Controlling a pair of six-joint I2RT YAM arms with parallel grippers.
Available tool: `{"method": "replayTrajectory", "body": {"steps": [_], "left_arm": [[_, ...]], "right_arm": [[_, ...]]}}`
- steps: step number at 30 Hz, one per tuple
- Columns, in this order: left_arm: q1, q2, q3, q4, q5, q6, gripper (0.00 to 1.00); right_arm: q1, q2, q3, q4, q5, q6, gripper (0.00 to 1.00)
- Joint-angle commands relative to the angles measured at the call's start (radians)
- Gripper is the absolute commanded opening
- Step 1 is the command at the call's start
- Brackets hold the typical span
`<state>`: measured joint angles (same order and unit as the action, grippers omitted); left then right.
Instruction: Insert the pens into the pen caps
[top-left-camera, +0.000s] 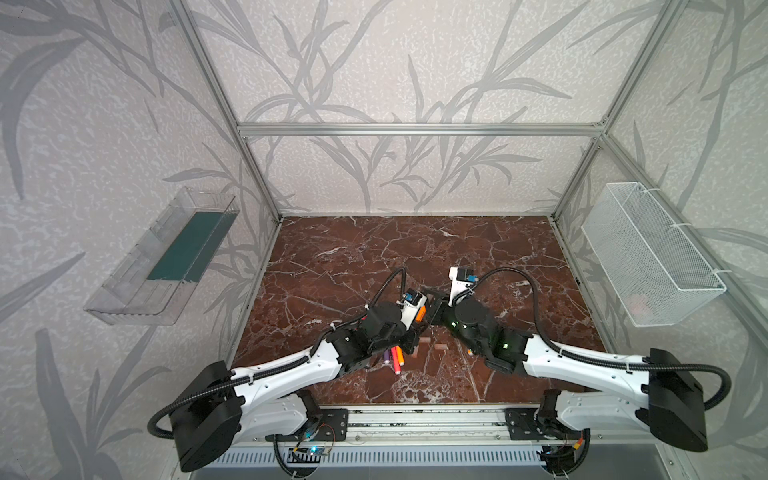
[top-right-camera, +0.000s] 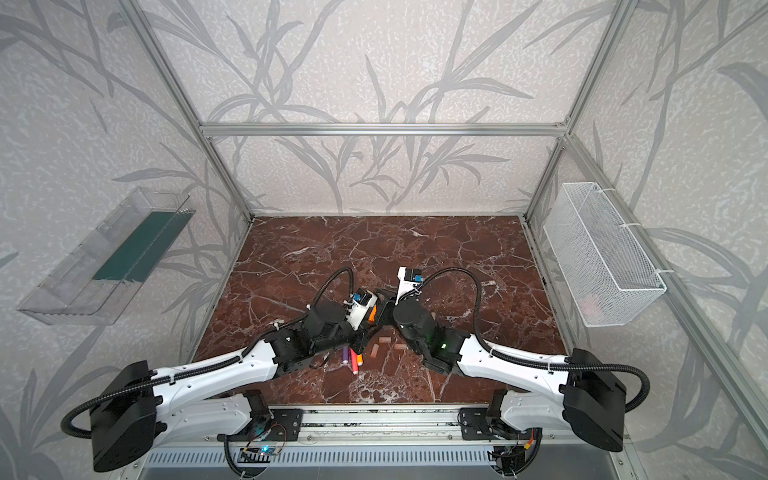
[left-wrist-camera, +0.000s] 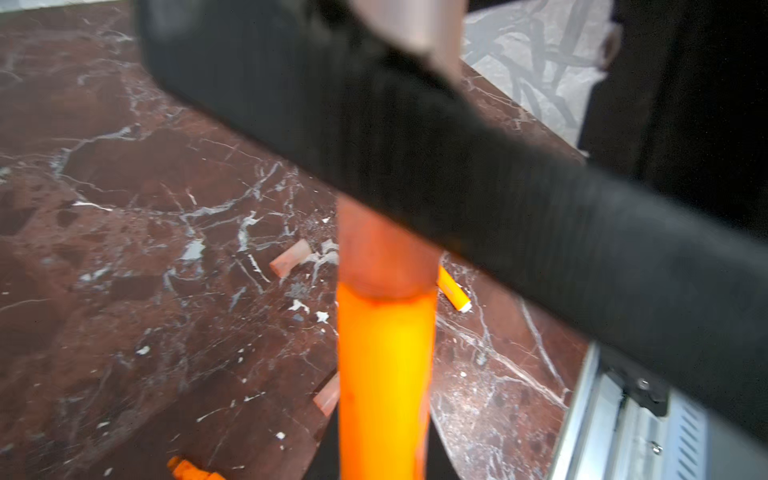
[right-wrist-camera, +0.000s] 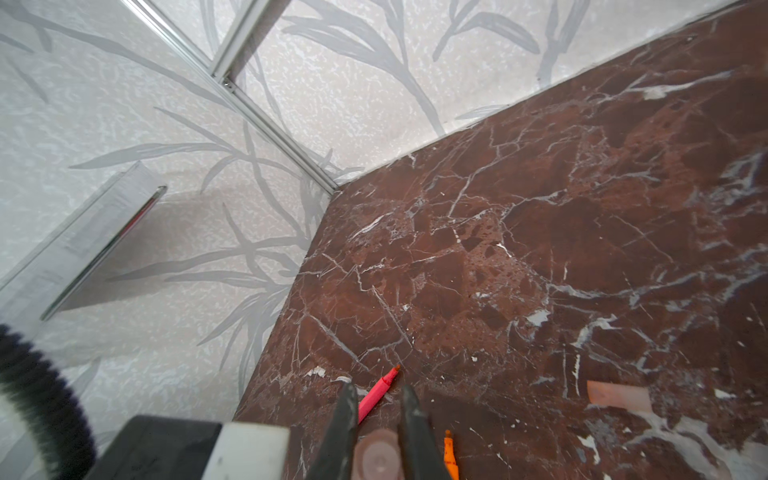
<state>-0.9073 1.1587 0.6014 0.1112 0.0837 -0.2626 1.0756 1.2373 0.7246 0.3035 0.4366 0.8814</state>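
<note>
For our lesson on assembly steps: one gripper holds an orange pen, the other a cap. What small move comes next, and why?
Probably push the cap slightly further onto the orange pen: its rim sits over the barrel, the right gripper is shut on it, but full seating is unclear.

An orange pen (left-wrist-camera: 384, 374) is held aloft, a pale cap (left-wrist-camera: 386, 253) over its tip. Purple, pink-red and orange pens (top-left-camera: 396, 361) lie near the table's (top-left-camera: 415, 249) front edge, loose caps (top-left-camera: 440, 345) beside them.
</note>
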Motion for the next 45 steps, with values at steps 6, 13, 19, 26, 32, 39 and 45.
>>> {"method": "replayTrajectory", "body": {"steps": [6, 13, 19, 26, 32, 39, 45], "left_arm": [[0.050, -0.057, 0.053, 0.183, -0.211, -0.027, 0.00], [0.050, -0.074, 0.017, 0.193, -0.007, -0.067, 0.00], [0.047, -0.068, -0.026, 0.246, 0.123, -0.119, 0.00], [0.028, -0.079, -0.038, 0.255, 0.165, -0.126, 0.00], [-0.015, -0.086, -0.049, 0.265, 0.194, -0.108, 0.00], [-0.059, -0.072, -0.049, 0.278, 0.195, -0.077, 0.00], [-0.069, -0.060, -0.048, 0.287, 0.178, -0.073, 0.00]], "right_arm": [[0.123, 0.033, -0.044, -0.150, -0.068, 0.050, 0.00], [0.121, -0.005, -0.054, -0.130, -0.030, -0.017, 0.00], [0.122, -0.056, -0.074, -0.091, -0.004, -0.096, 0.04], [0.100, -0.100, -0.080, -0.110, 0.008, -0.117, 0.20], [0.059, -0.129, -0.080, -0.122, -0.022, -0.125, 0.22], [0.053, -0.134, -0.093, -0.083, -0.068, -0.130, 0.40], [0.052, -0.113, -0.091, -0.074, -0.082, -0.113, 0.41]]}}
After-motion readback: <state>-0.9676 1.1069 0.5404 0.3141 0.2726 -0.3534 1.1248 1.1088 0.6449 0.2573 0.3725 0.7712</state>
